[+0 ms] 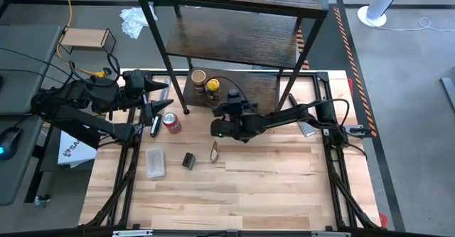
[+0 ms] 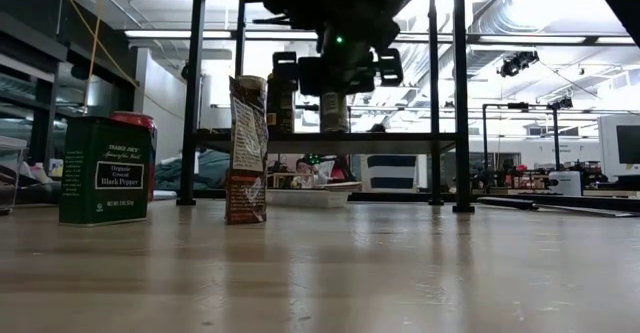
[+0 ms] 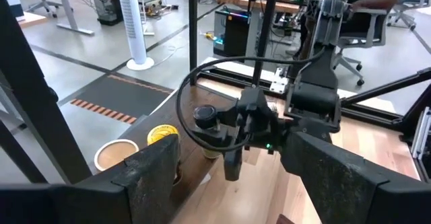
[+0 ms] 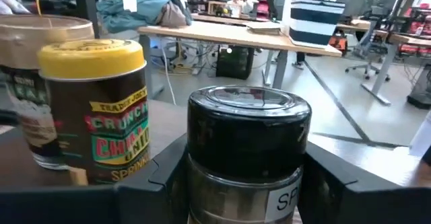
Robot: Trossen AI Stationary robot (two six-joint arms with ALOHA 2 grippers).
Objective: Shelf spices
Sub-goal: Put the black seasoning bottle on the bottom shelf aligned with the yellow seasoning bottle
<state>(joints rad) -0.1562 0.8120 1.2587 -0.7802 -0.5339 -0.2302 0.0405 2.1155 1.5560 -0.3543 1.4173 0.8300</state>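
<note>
My right gripper (image 1: 232,106) reaches in from the table's right to the dark shelf's bottom board (image 1: 270,87) and is shut on a dark, black-lidded jar (image 4: 248,133). The yellow-lidded jar (image 4: 94,109) and the tan-lidded jar (image 4: 30,96) stand on that board just left of it. The small dark box (image 1: 188,161), a green pepper tin in the low view (image 2: 105,168), stands on the table. My left gripper (image 1: 161,98) hovers open at the table's left, above the red can (image 1: 171,123), touching nothing. My right gripper pinches the dark jar by its body just below the black lid (image 4: 202,177), one finger (image 4: 168,173) on each side. The fingers come in about level from the table's near-right side. The jar is upright, with its base at the bottom board (image 2: 335,130); whether it rests there I cannot tell.
A flat spice pouch (image 1: 214,151) stands upright mid-table, and a clear plastic piece (image 1: 156,162) lies beside the box. The shelf's black posts (image 1: 178,73) flank the bottom board. A small light-wood rack (image 1: 87,39) sits off the table's far left. Bare tabletop lies toward the near edge.
</note>
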